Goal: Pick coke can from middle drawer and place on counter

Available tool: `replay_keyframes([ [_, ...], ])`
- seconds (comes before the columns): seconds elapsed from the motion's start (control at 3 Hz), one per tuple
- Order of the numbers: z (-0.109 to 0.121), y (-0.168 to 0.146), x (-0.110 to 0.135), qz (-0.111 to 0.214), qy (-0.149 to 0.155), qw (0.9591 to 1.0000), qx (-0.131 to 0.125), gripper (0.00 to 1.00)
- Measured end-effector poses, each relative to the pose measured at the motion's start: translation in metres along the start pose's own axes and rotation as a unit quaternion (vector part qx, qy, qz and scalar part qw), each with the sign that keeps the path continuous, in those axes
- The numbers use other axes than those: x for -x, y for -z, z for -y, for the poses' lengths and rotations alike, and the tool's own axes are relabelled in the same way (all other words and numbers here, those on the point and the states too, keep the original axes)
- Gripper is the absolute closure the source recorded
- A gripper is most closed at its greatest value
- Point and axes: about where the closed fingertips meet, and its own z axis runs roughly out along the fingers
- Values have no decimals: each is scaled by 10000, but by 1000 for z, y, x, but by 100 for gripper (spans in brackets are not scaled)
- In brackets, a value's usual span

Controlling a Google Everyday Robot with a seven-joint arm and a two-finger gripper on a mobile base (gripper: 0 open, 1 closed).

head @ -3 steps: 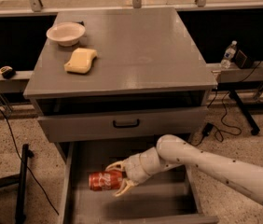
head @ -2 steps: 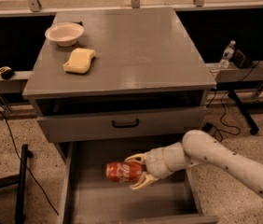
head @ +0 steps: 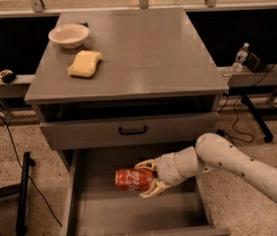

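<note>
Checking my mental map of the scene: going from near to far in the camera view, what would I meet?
The gripper, fingers shut on the coke can in the middle drawer → black drawer handle → yellow sponge → bowl, both on the counter.

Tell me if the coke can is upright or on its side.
On its side: the coke can lies horizontal, one end gripped by the tool within the middle drawer. Lifted or resting: cannot tell.
</note>
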Motion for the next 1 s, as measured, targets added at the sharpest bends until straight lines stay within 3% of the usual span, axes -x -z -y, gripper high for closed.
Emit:
replay_keyframes([
  [0.33, 23, 42, 42, -44, 388, 9992, -111, 100],
  [1.0, 69, 128, 177, -383, 1545, 9872, -137, 100],
])
